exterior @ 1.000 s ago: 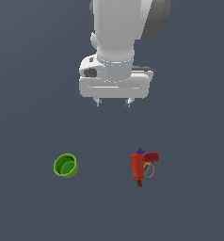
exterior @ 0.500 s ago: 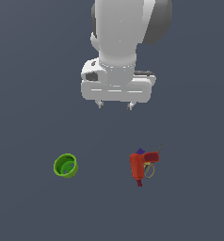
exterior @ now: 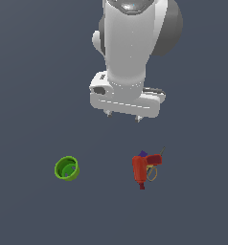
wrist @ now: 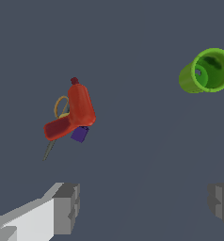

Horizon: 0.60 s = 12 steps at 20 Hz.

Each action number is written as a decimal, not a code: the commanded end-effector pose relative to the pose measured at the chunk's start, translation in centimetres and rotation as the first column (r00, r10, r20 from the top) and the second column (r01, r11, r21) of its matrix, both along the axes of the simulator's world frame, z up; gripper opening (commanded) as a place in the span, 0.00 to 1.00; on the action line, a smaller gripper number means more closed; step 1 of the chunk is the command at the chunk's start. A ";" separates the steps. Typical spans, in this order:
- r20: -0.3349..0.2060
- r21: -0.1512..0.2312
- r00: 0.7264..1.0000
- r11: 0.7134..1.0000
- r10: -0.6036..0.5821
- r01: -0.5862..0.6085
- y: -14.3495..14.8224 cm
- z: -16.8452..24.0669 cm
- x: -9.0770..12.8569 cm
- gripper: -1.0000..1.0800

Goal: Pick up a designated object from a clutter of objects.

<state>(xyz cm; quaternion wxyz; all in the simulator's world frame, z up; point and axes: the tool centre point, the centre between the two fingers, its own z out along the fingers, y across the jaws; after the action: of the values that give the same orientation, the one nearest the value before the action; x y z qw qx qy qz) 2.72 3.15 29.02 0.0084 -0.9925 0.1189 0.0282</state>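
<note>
Since the earlier frame your gripper (exterior: 122, 116) is shifting slightly toward the exterior view's right and a touch lower, while the pile is sitting unchanged. You are carrying nothing: the fingers (wrist: 67, 207) are standing wide apart with only bare floor between them. The red drill-shaped tool (exterior: 141, 168) is lying on the floor below and a little to the exterior view's right of the gripper, well apart from it, with the purple cube (exterior: 143, 154) touching its upper end and the scissors (exterior: 153, 170) tucked beside its handle. Its long axis is running roughly up and down in the exterior view, dark tip pointing away from the arm. The green cup (exterior: 66, 168) is sitting well apart on the exterior view's left. You are probably needing to come over the body and close across its width.
</note>
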 end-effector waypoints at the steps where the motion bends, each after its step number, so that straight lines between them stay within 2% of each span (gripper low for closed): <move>1: -0.017 0.004 0.998 0.998 -0.059 0.059 0.7 -0.8 0.6 1.00; 6: -0.052 0.005 0.982 0.984 -0.180 0.181 2.3 -2.6 1.8 1.00; 12: -0.094 -0.009 0.943 0.947 -0.320 0.321 4.2 -5.0 3.1 1.00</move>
<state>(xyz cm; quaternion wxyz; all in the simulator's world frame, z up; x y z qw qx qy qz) 5.54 6.84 24.66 0.0113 -0.9629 0.2606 0.0687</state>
